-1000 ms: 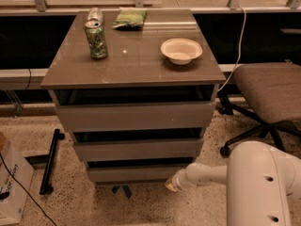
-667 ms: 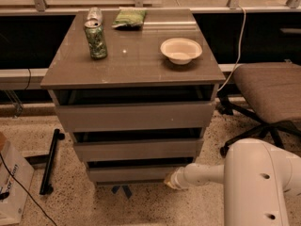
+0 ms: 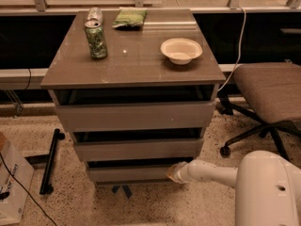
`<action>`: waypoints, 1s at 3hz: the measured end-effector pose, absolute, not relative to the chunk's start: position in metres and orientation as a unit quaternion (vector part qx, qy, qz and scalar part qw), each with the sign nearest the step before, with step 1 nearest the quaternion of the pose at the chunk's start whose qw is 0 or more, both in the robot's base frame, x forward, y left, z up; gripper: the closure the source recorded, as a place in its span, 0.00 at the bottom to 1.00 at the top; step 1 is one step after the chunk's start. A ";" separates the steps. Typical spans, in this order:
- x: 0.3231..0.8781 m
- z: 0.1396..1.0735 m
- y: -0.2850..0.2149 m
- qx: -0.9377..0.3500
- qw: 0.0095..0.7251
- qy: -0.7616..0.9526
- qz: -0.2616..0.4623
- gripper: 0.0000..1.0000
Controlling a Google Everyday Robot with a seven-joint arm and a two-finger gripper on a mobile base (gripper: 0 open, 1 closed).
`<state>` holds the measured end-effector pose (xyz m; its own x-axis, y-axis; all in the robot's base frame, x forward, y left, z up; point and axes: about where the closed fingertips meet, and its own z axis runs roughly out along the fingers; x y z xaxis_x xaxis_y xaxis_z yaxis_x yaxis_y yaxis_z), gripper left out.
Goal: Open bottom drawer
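Gripper (image 3: 175, 172) low at rt end of bottom drawer (image 3: 129, 173) front, open or closed: can't tell, can (image 3: 96, 37) & bowl (image 3: 181, 50) on cabinet (image 3: 136, 67) top, chair (image 3: 268, 91) at rt.

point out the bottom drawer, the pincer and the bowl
bottom drawer (image 3: 129, 173): camera view, middle of its front
pincer (image 3: 174, 172): camera view, tip at the drawer's right end
bowl (image 3: 181, 51): camera view, its inner hollow
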<state>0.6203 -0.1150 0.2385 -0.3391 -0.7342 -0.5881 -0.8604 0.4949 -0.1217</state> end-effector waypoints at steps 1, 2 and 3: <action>0.634 0.243 -0.122 -0.486 0.314 0.809 0.104 0.12; 0.643 0.243 -0.127 -0.482 0.321 0.808 0.105 0.00; 0.641 0.239 -0.127 -0.480 0.320 0.810 0.107 0.00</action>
<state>0.6409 -0.1275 0.2393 -0.3336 -0.7096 -0.6206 -0.8460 0.5158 -0.1350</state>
